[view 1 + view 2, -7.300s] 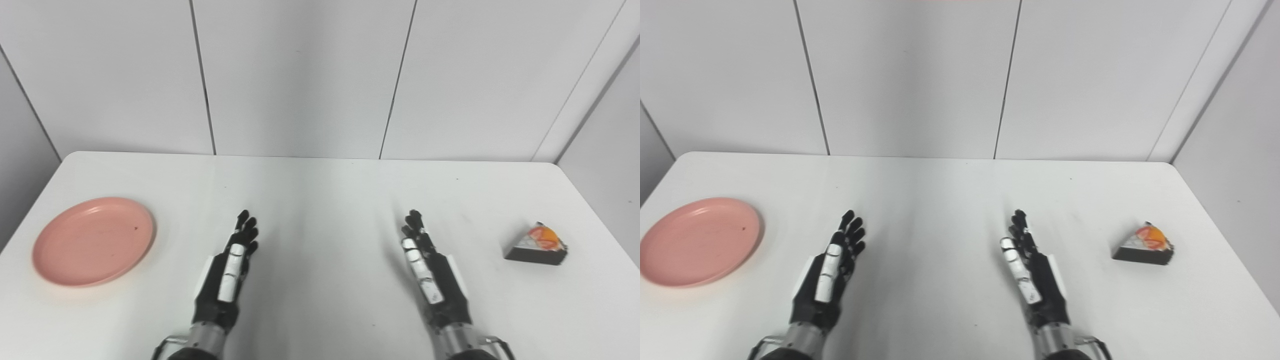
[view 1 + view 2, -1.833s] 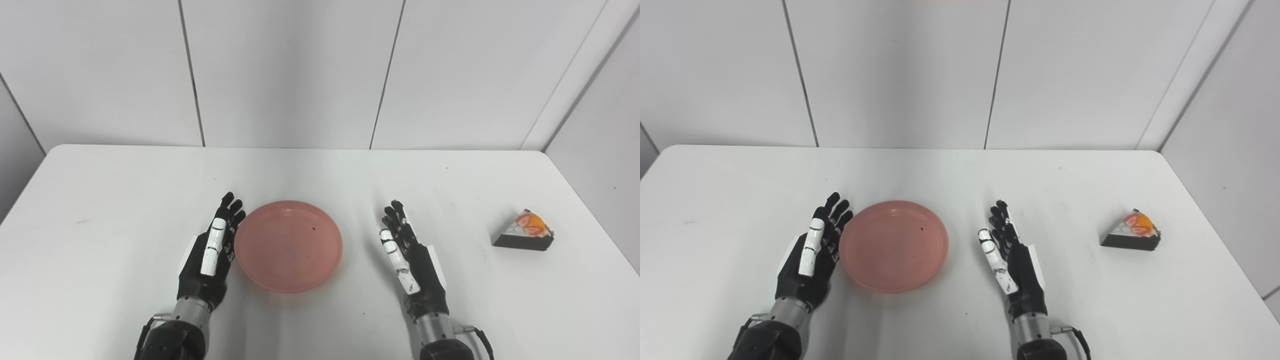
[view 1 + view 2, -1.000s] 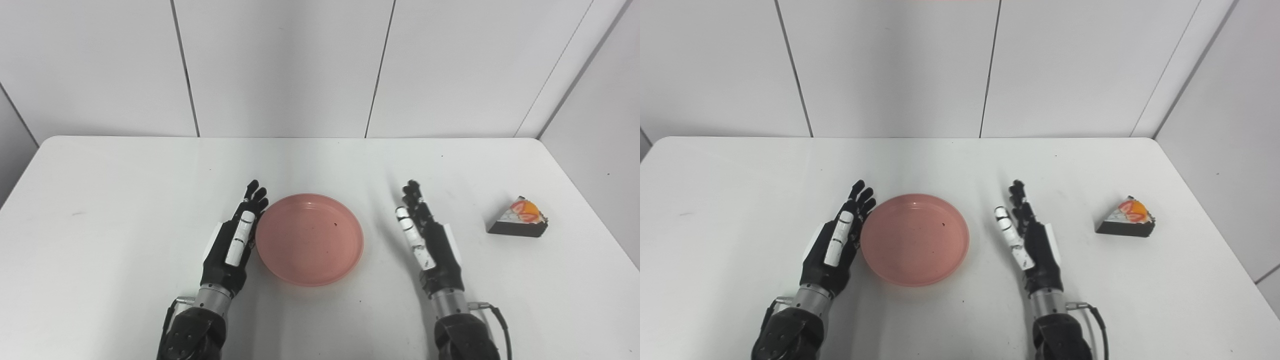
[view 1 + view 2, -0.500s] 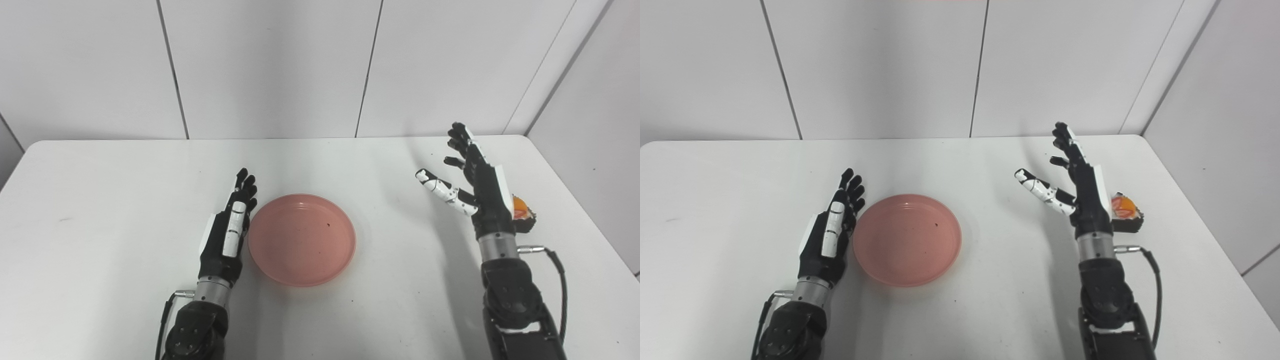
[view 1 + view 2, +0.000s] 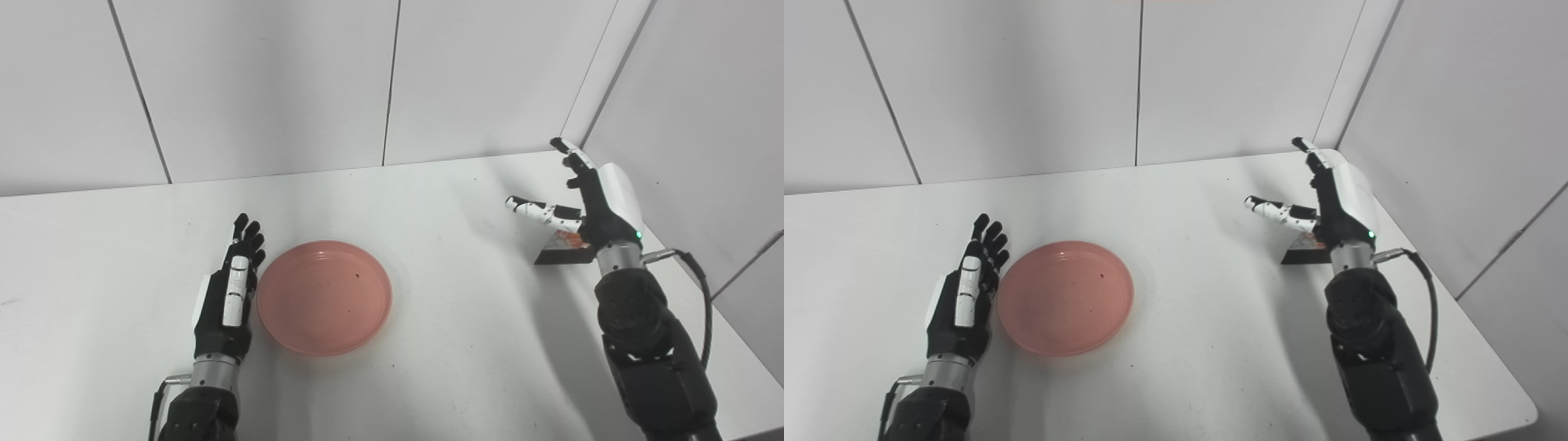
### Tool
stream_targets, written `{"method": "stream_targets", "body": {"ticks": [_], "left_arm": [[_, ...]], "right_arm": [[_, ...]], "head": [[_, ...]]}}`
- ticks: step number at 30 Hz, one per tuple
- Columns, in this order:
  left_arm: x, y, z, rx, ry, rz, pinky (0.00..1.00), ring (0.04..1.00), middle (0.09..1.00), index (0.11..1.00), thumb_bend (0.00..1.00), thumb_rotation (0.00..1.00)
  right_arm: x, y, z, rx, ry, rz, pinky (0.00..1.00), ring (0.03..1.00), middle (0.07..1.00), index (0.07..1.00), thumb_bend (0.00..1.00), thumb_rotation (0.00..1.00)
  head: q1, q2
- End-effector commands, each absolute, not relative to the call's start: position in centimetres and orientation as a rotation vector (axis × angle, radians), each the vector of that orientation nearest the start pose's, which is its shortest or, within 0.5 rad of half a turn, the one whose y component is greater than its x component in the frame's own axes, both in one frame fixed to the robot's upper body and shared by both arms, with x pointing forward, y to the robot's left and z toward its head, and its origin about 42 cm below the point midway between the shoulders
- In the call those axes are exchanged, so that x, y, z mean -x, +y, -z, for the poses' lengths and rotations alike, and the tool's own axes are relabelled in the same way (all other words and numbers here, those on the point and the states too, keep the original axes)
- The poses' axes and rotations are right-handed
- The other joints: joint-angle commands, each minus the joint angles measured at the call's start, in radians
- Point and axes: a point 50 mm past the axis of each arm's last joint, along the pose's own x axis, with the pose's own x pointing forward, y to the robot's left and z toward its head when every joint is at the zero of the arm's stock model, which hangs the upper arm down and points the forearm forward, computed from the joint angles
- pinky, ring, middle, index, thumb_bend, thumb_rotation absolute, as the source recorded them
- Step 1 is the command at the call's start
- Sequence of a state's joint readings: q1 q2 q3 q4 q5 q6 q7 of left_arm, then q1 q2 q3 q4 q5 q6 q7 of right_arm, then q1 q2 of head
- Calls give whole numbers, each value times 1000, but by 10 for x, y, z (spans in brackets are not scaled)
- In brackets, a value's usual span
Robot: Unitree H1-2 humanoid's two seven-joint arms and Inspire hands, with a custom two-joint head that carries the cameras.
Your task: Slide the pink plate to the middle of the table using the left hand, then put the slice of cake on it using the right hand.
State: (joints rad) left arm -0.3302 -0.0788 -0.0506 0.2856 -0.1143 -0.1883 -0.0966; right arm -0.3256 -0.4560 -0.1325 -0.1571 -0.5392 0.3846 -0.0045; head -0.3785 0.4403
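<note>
My left hand [image 5: 228,300] stands on its edge at the worktop [image 5: 465,343], fingers straight and together, holding nothing, with the pink plate [image 5: 324,296] just beside its thumb side. Farther out, my right hand [image 5: 591,202] hangs part open, thumb apart from the fingers, above the slice of cake [image 5: 560,251], which sits partly hidden under my palm. I should lower straight down, bracket the dark sides and close gently so the topping stays unsquashed.
</note>
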Motion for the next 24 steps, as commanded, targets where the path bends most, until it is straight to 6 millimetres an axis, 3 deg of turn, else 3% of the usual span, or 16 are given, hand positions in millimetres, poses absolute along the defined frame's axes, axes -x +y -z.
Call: {"method": "stream_targets", "body": {"ticks": [1,5,7,12,19,24], "left_arm": [[-370,156,-112,152,-160,225,998,998,998,1000,594,961],[-372,168,-109,147,-161,240,1000,1000,1000,1000,584,950],[-374,172,-104,146,-163,243,994,1000,1000,996,564,994],[-380,178,-96,196,-133,243,974,996,997,982,621,946],[-378,182,-95,200,-119,246,948,983,982,973,652,912],[-378,181,-96,214,-131,241,925,971,973,963,664,879]], "right_arm": [[-362,-378,-295,934,-171,460,772,884,892,860,697,482],[-364,-383,-291,956,-122,461,805,910,907,850,725,474],[-366,-386,-289,985,-97,454,783,909,899,843,738,443],[-369,-391,-283,993,-40,456,841,930,916,849,702,365],[-374,-397,-273,1035,26,443,835,921,912,840,698,308],[-379,-401,-262,1040,68,423,842,923,915,834,769,323]], "head": [[-36,-7],[-90,-18],[-99,-21],[-104,-21],[-97,-15],[-95,-11]]}}
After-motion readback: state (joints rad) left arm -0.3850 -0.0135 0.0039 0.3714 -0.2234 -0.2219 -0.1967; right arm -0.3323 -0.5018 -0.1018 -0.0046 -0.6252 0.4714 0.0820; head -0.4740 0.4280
